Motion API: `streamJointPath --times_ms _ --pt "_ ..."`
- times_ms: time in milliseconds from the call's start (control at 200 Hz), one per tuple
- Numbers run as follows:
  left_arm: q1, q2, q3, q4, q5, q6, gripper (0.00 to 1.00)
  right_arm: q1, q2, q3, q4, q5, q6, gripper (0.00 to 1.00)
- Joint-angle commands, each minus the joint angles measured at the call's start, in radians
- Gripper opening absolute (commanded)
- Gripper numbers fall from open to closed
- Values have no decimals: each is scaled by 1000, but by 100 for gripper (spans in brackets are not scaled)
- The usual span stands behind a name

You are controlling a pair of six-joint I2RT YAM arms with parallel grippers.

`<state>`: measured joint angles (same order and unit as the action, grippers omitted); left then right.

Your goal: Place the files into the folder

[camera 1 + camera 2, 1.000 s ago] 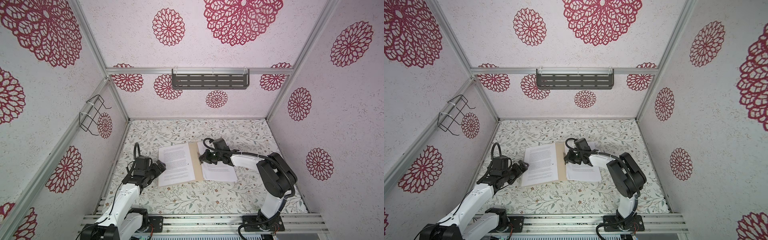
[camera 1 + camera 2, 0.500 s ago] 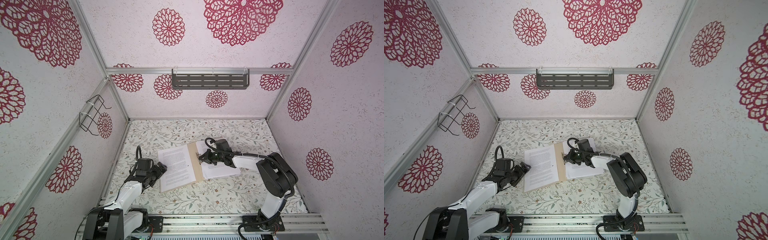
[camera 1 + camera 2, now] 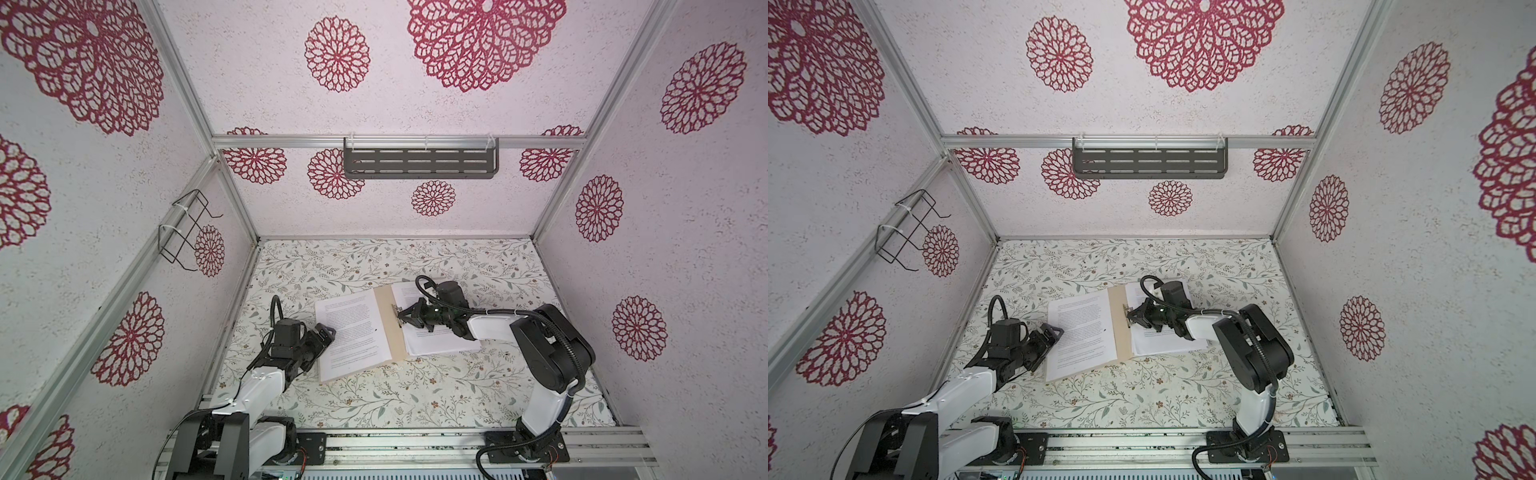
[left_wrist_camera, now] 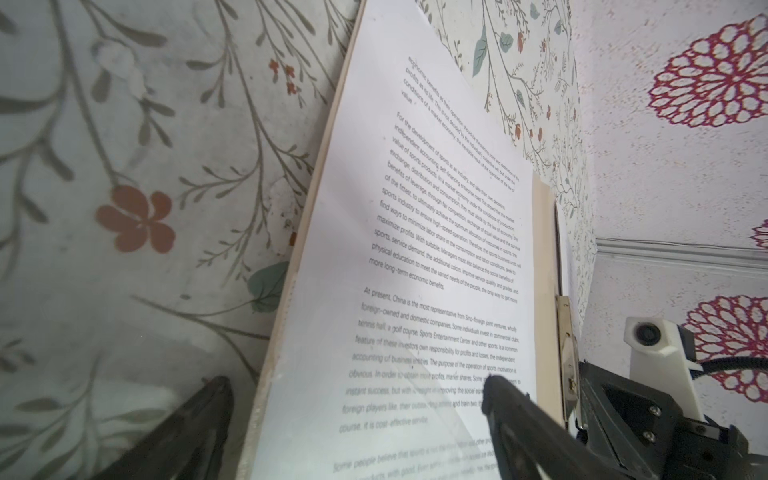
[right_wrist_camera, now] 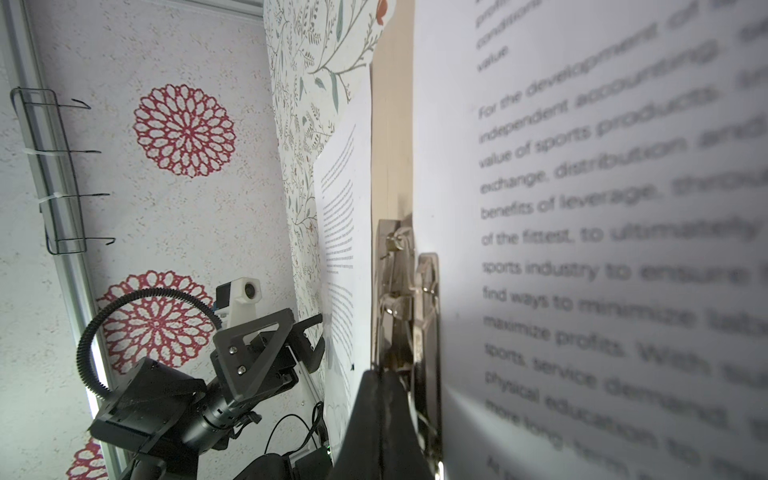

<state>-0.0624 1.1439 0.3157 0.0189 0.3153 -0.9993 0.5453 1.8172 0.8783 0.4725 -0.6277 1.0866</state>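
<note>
**Open folder with printed sheets, two hands in attendance**

1. Flat tan cardboard folder: lies open near the middle of the floral-printed surface. Its spine runs roughly 12 to 6 o'clock, slightly skewed. Only the spine strip and a thin outer edge show.
2. White paper sheets in dense black print: one lot lies on the flap at 9 o'clock of the spine. A second lot lies at 3 o'clock, partly under the right arm. Whether a flap lies beneath this second lot cannot be told.
3. Silver metal fastener: sits on the spine strip.
4. Left hand: sits at the folder's 9 o'clock edge, spread wide and holding nothing. In the left wrist view one finger is over the printed sheet and the other is over the bare surface outside the edge.
5. Right hand: reaches in from 3 o'clock across the second lot, fingers pressed together. Its tips are at the fastener; whether they pinch any part of it cannot be told.
</note>
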Motion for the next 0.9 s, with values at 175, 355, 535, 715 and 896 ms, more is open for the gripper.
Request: streamJointPath --times_ms 175,355,535,715,896 --pt "6 -20 -18 247 173 -109 97 -4 -7 15 18 -34 -39 3" --pt "6 -126 4 277 201 -143 97 30 -13 108 -308 110 -275 26" --pt "6 -126 -11 396 266 -173 97 75 37 126 -311 134 -301 40" --pt "6 -107 0 454 308 -218 97 141 56 187 -350 221 -305 43" --pt "6 -160 54 313 282 -146 97 135 -59 197 -447 380 -366 52"
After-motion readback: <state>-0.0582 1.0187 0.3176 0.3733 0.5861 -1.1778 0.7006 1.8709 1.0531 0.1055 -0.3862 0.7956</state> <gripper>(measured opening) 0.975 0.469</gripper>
